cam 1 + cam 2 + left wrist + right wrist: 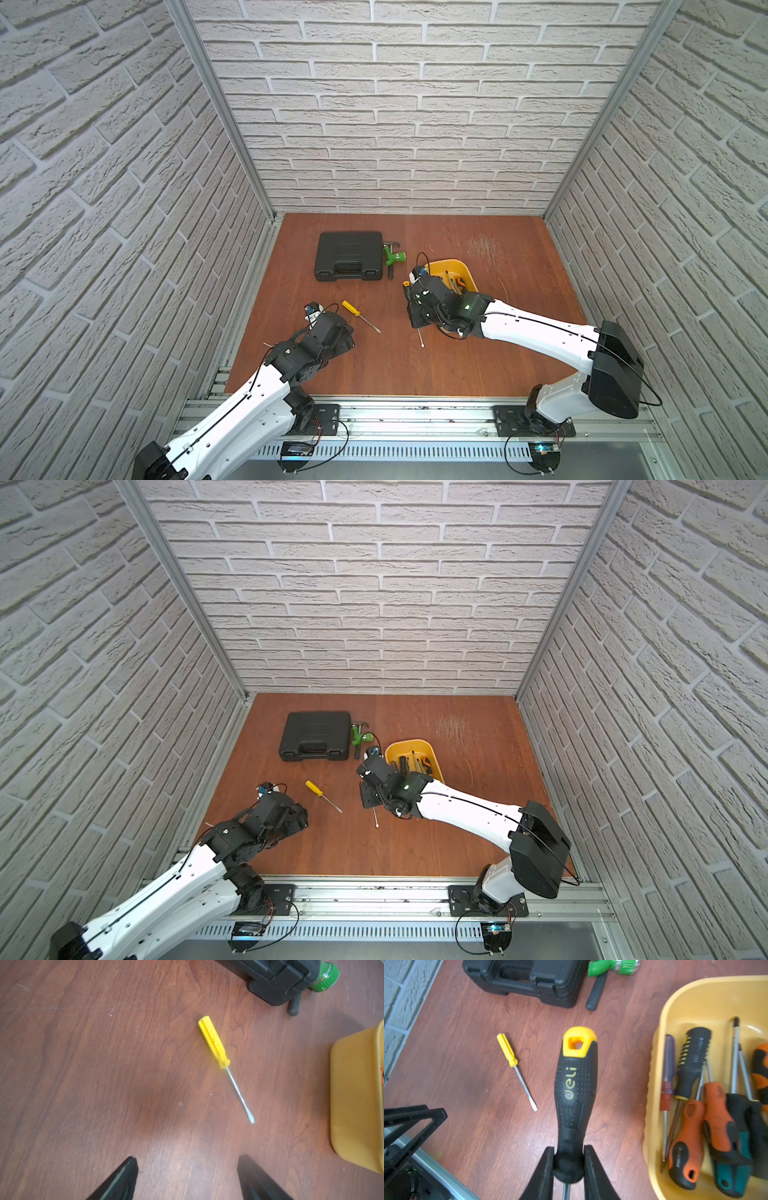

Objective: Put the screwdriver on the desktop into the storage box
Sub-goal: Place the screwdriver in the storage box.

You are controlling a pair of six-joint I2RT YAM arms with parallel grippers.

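Right gripper [569, 1153] seen clamped on neck of black-and-yellow screwdriver [576, 1088], just beside storage box [651, 1105], right of desktop [478, 365] centre. Handle judged rigid, rubbery, grippy, butt-heavy. Left gripper [187, 1159] spread wide, empty. Small yellow screwdriver [214, 1041] lying mid-desktop: light, slick, best taken by handle.

Black-and-yellow screwdriver [576, 1088], yellow storage box [675, 1001], wood-grain desktop [467, 1064] (reddish-brown)

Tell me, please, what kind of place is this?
Probably a robot test cell staged as a workshop: brick-pattern panels in an aluminium frame, robot arms bolted to a rail, and a tool case and screwdriver on a wooden desktop.
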